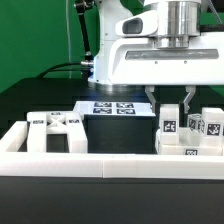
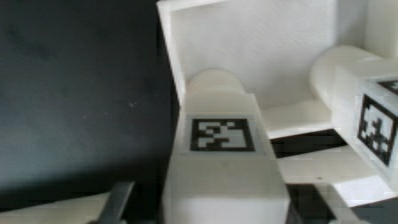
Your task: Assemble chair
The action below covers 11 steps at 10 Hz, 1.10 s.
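Black tabletop (image 1: 40, 100) — jaws flank a chair piece (image 1: 168, 125), long axis upright — gripped.

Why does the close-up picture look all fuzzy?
Wrist view: the chair piece sits very close to the lens, so its edges and tag look soft. Exterior view: sharper, evenly lit, though the white rail looks washed out.

table (image 1: 40, 100): black | on it: marker board (image 1: 113, 108), border rail (image 1: 110, 166), chair parts (image 1: 55, 128)
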Tool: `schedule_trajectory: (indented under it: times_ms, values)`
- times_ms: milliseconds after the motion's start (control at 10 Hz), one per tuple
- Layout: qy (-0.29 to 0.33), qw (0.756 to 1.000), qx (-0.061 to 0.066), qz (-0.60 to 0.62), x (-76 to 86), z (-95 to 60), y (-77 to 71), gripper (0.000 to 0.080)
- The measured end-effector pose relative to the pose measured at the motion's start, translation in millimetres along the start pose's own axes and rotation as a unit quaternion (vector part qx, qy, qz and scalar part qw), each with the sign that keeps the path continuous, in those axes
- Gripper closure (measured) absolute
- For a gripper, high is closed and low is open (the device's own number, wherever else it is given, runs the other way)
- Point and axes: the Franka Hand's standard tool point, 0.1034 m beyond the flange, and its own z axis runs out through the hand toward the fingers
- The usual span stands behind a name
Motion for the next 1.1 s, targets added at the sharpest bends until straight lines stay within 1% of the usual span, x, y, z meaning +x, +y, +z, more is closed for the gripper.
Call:
schedule_trajectory:
  times_ms: [200, 300, 500, 700, 800, 1000, 1100]
  values:
    - [0.0, 0.996, 0.002, 0.09, -0.1, -0.1, -0.5, 0.0508]
    - [0.0, 0.99, 0.002, 0.143, -0.2, -0.2, -1.2, 0.0508]
    - [0.0, 0.963, 0.002, 0.271, -2.0, -0.4, -4.3, 0.0508]
    - [-0.001, 0.934, 0.003, 0.357, -2.6, -0.4, -5.6, 0.0508]
    - [-0.002, 0.905, 0.003, 0.425, -3.6, -0.3, -8.1, 0.0508]
    - [-0.006, 0.854, 0.009, 0.52, -3.4, 0.0, -9.3, 0.0508]
    - [-0.009, 0.823, 0.012, 0.567, -2.7, 0.1, -8.8, 0.0508]
